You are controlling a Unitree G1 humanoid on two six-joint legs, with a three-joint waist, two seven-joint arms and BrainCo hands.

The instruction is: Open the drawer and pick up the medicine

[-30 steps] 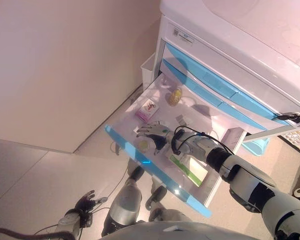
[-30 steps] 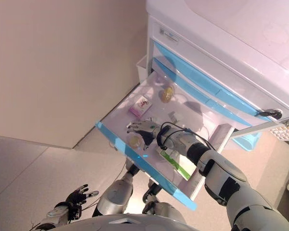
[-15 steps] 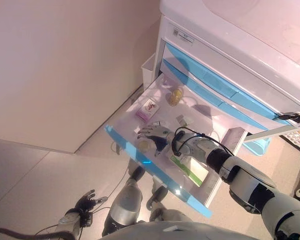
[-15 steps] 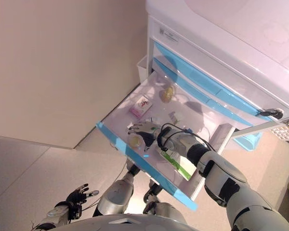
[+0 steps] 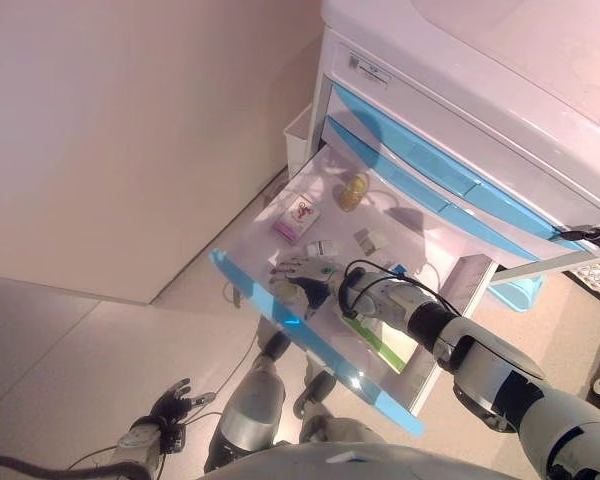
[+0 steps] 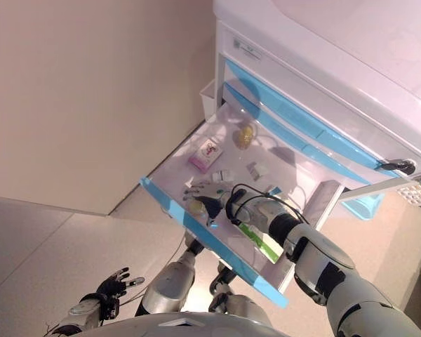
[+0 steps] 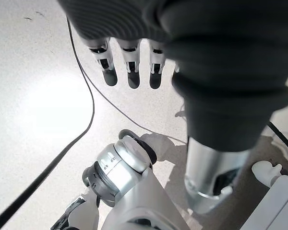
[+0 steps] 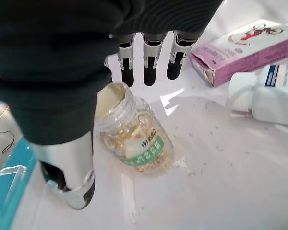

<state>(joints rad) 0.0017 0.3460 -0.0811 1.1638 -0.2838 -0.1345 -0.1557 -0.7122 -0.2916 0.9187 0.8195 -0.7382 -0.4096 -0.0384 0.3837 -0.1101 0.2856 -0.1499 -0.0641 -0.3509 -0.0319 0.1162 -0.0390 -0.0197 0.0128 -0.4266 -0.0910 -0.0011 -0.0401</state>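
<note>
Inside the open drawer (image 5: pixel 450 275): right hand (image 8: pixel 149 62) spread, empty, over a capsule jar (image 8: pixel 134 139) standing upright. Probably light, slick, prone to tipping; best gripped across the body. Left hand (image 7: pixel 129 67) relaxed, low.

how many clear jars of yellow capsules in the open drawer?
2. One clear jar of yellow capsules stands under the right hand near the drawer front; the second jar lies at the back. The arm may hide more.
</note>
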